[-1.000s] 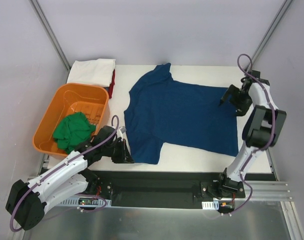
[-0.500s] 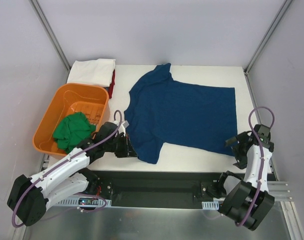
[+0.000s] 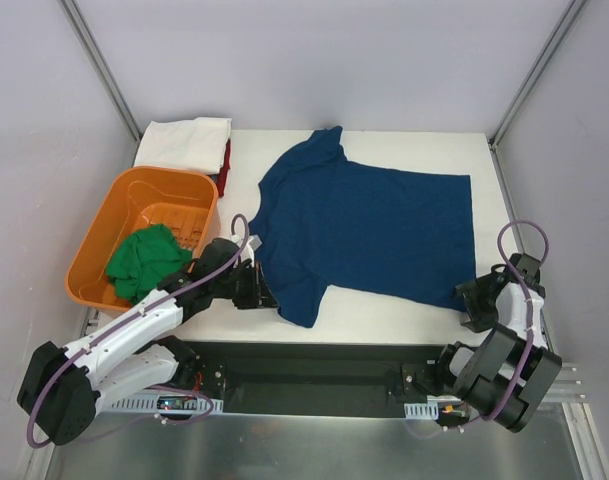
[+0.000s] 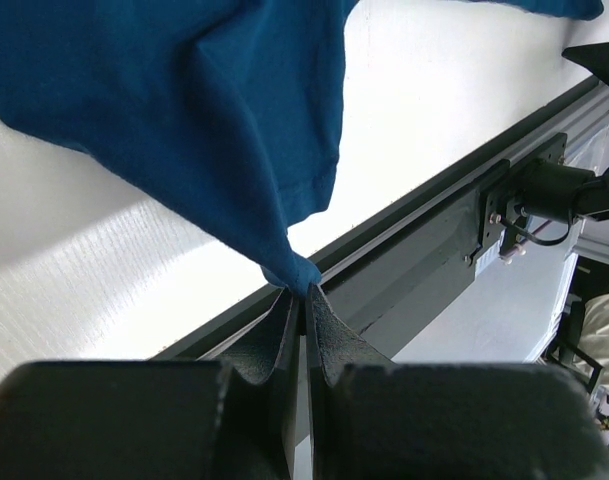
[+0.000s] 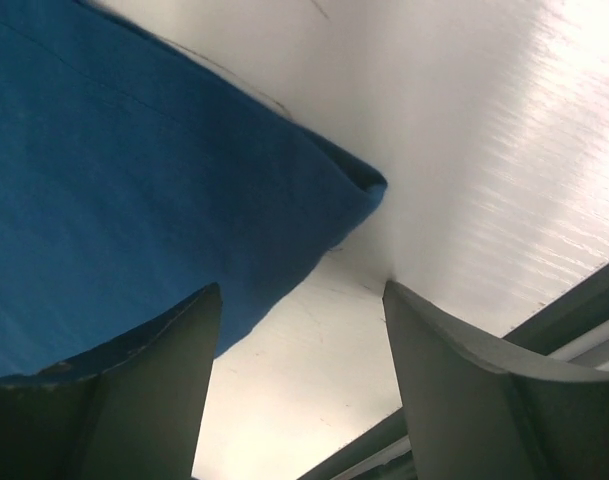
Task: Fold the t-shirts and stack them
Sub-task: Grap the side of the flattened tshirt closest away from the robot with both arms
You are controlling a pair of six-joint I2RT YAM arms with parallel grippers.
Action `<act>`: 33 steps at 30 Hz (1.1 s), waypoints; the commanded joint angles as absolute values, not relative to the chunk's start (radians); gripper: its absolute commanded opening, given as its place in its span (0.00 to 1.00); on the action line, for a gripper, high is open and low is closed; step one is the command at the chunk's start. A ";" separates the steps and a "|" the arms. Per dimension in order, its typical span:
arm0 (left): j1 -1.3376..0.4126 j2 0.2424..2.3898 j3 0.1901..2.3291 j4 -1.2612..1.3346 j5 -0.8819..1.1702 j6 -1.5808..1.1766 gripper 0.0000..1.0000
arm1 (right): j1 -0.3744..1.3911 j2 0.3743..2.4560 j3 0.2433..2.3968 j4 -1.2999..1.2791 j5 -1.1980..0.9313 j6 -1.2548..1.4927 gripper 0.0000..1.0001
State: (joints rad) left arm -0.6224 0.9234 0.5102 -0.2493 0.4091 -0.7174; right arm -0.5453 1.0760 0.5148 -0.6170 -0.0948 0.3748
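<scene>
White tabletop, boxed in by pale grey walls, carries the navy t-shirt spread flat at its middle. The left gripper is pinched tight on its near sleeve corner. The right gripper has its jaws apart, astride the near hem corner.

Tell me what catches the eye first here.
A navy shirt lies spread across the table, its near sleeve corner pinched in the shut left end effector. The right end effector stands open at the near hem corner. At the left, an orange tub holds a crumpled green shirt.
</scene>
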 commanded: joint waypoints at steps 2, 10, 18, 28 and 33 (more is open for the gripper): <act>-0.629 0.950 0.566 -0.224 0.394 -0.699 0.00 | -0.555 1.161 0.506 -0.506 -0.144 0.382 0.69; -0.630 0.977 0.597 -0.222 0.373 -0.690 0.00 | -0.554 1.233 0.515 -0.454 -0.187 0.371 0.49; -0.629 1.015 0.660 -0.219 0.342 -0.661 0.00 | -0.551 1.223 0.567 -0.477 -0.205 0.319 0.13; -0.617 1.107 0.784 -0.219 0.318 -0.655 0.00 | -0.525 1.204 0.672 -0.545 -0.271 0.236 0.01; -0.580 1.198 0.891 -0.219 0.337 -0.649 0.00 | -0.468 1.232 0.744 -0.589 -0.256 0.233 0.01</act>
